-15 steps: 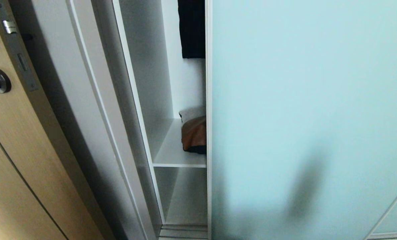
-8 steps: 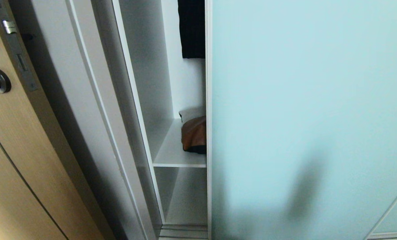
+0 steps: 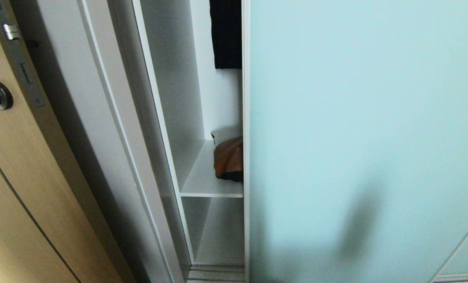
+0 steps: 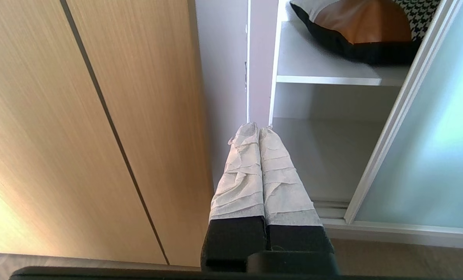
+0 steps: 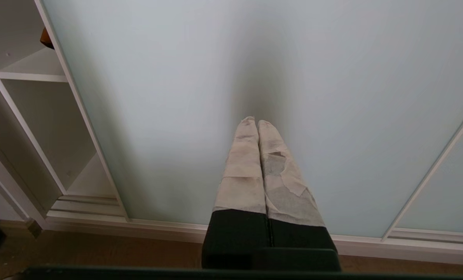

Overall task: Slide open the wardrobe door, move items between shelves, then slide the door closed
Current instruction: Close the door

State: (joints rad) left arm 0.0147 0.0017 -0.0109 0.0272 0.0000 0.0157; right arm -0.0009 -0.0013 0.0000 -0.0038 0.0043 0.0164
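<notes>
You are at the opening step: the sliding wardrobe door point(image 3: 363, 129) stands only partly open, its silvery left edge leaving a narrow gap through which the white shelves point(image 3: 212, 194) show. The cushion point(image 3: 229, 158) lies on the upper of the two visible shelves, its tan leather part peeking out and the rest hidden behind the door; the lower shelf below it looks bare as far as you can see. A black garment point(image 3: 226, 33) hangs above, and the wooden door point(image 3: 10, 169) with its lock plate stands off to the left.

To my eye the gap is too narrow to lift the cushion through, so your next move is to get a gripper onto the door's left frame edge and push it further right. The frosted panel offers nothing to grasp, so the frame is the better purchase.

Your right gripper point(image 5: 257, 123) has its taped fingers pressed together with nothing between them. It points at the middle of the frosted panel, low down and well to the right of the frame edge, casting a shadow on the glass; whether the tips touch the glass I cannot tell. Your left gripper point(image 4: 258, 128) is likewise closed and empty, pointing toward the wardrobe's left side wall near the lower shelf. Neither arm appears in the head view.
</notes>
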